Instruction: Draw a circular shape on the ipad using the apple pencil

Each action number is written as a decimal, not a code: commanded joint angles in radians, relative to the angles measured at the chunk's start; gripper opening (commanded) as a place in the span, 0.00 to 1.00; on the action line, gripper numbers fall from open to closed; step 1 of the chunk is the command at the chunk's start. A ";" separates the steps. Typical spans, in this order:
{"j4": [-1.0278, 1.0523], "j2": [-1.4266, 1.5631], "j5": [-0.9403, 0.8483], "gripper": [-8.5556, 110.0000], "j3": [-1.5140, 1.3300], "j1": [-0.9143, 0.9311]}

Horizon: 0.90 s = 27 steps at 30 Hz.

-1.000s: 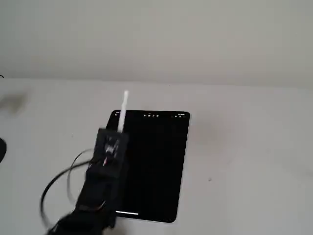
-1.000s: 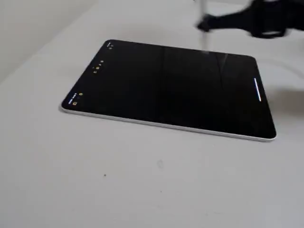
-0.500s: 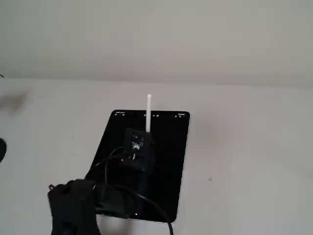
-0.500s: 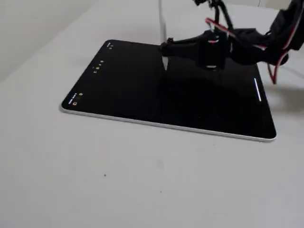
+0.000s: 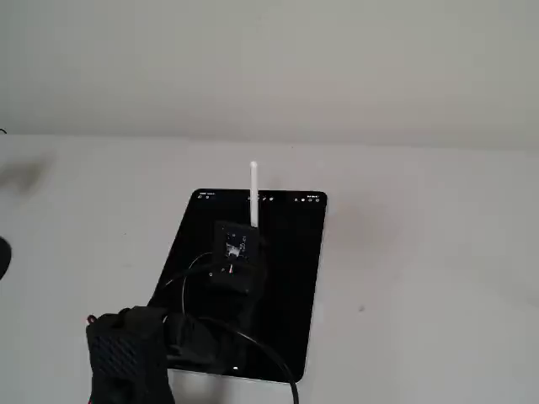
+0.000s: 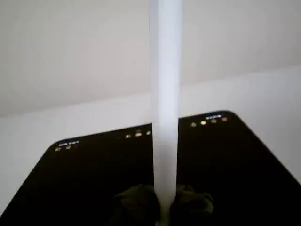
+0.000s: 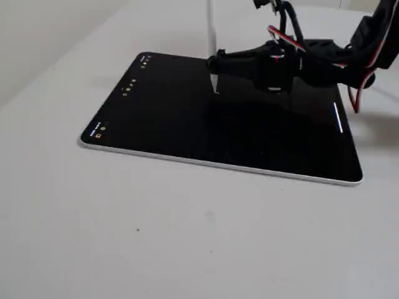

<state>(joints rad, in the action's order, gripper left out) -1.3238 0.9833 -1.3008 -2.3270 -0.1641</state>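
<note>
The black gripper (image 7: 215, 64) clamps the white apple pencil (image 7: 211, 31) upright, fingers closed on its lower shaft, in a fixed view. Just below the fingers, the pencil's tip meets or nearly meets the black screen of the ipad (image 7: 187, 118) lying flat on the white table (image 7: 156, 230). Beyond the fingers, a row of tiny toolbar icons (image 6: 136, 134) lines the tablet's far edge.

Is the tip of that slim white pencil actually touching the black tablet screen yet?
Cannot tell. In a fixed view from the side, the slim white pencil stands upright with its tip right at the black tablet screen, but no gap or contact shows plainly.
</note>
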 commanded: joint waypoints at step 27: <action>-0.037 0.175 -0.061 0.07 -0.250 -0.048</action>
<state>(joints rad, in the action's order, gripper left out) -1.3453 1.1137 -1.3315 -2.5525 -0.2500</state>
